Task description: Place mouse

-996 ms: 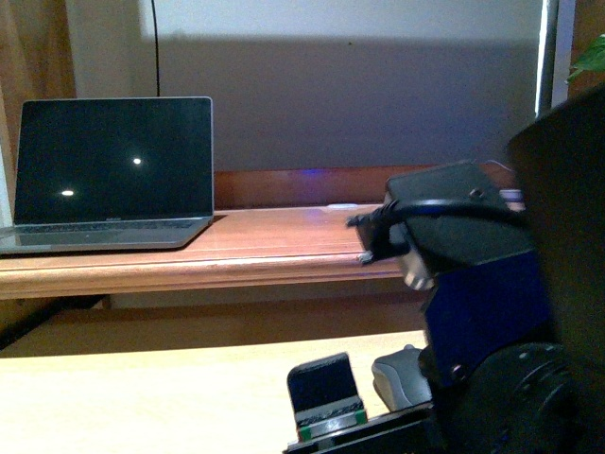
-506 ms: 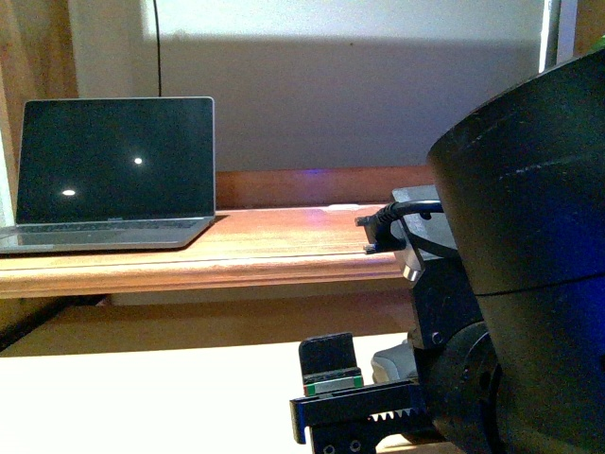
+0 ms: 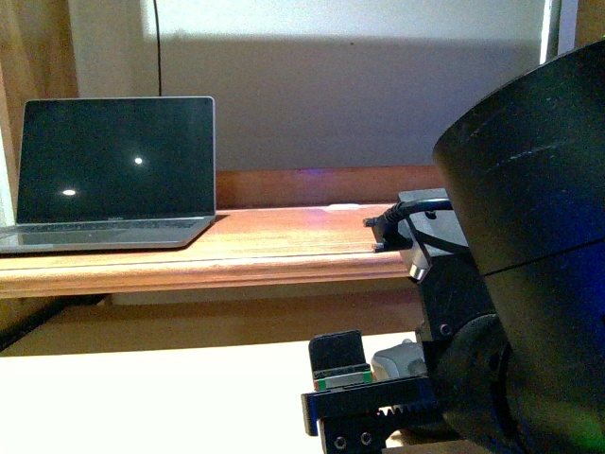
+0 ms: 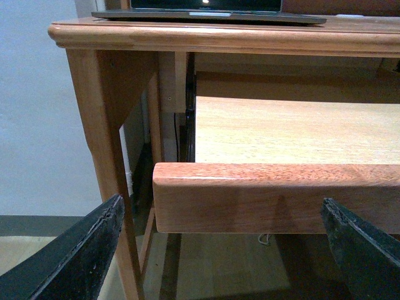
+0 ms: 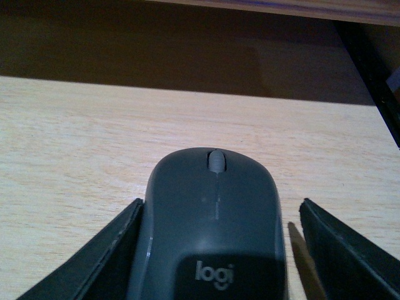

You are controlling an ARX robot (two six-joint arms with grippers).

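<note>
The mouse (image 5: 212, 244) is the only one we see: a single dark grey oval lying flat on the pale wooden pull-out shelf (image 5: 69, 137), toward that shelf's right edge and well apart from its left edge. We count one scroll wheel (image 5: 215, 160) on it. The only writing we can read anywhere is the pale "logi" mark (image 5: 214, 273) on its back.

The right gripper (image 5: 220, 209) sits low over the shelf with its two dark fingers (image 5: 103, 256) on either side of the mouse. The jaws stand spread. One finger lies against the mouse's side, and the other is apart from it, with a strip of bare wood showing between, so the mouse is flanked and not clamped. In the front view only one finger and a sliver of the mouse show beside the bulky right arm (image 3: 529, 284).

The left gripper (image 4: 220, 201) holds nothing. Its two fingers are wide apart, out in front of the shelf's front edge by its left corner.

One laptop (image 3: 113, 170) stands with its lid raised on the upper desk top (image 3: 284, 248), toward its left edge. Its screen is dark save for two small bright spots, and the lettering under the screen is too small for us to read.
</note>
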